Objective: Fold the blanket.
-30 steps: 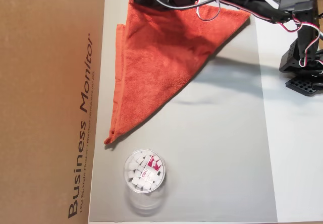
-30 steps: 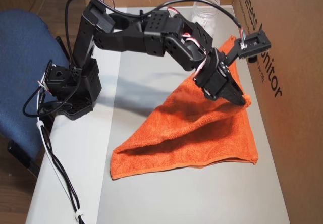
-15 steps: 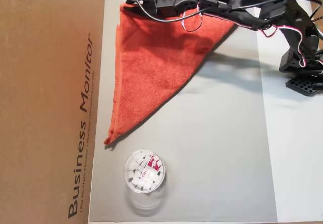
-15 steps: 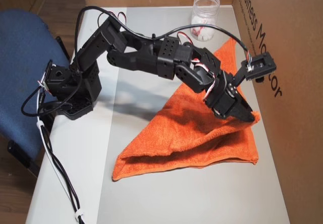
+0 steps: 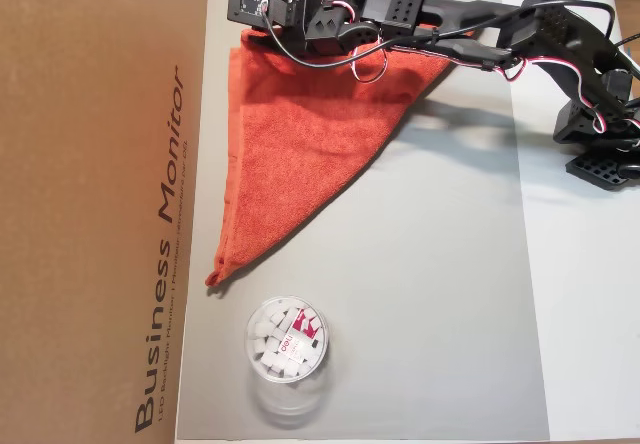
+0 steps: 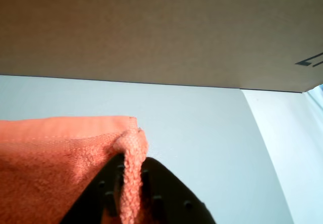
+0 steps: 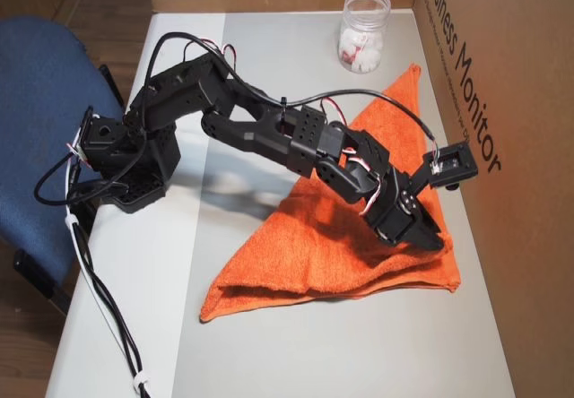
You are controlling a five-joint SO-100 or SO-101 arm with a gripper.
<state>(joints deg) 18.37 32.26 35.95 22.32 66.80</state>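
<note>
Overhead view: blanket [image 5: 300, 134], orange-red terry, folded to a triangle on grey mat [image 5: 430, 294]; short edge beside cardboard box [image 5: 100, 204]. Arm [image 5: 470, 19] stretched over its top edge. Clear jar of white pieces [image 5: 286, 340] near the lower tip, apart from it.

Wrist view: gripper [image 6: 130, 193] closed on a blanket [image 6: 50, 168] corner, cloth pinched between black fingers [image 6: 166, 193].

Other overhead view: gripper [image 7: 430, 237] low at the blanket's [image 7: 314, 255] corner nearest the box [image 7: 520, 147]; blue chair [image 7: 45, 111] at left.
</note>
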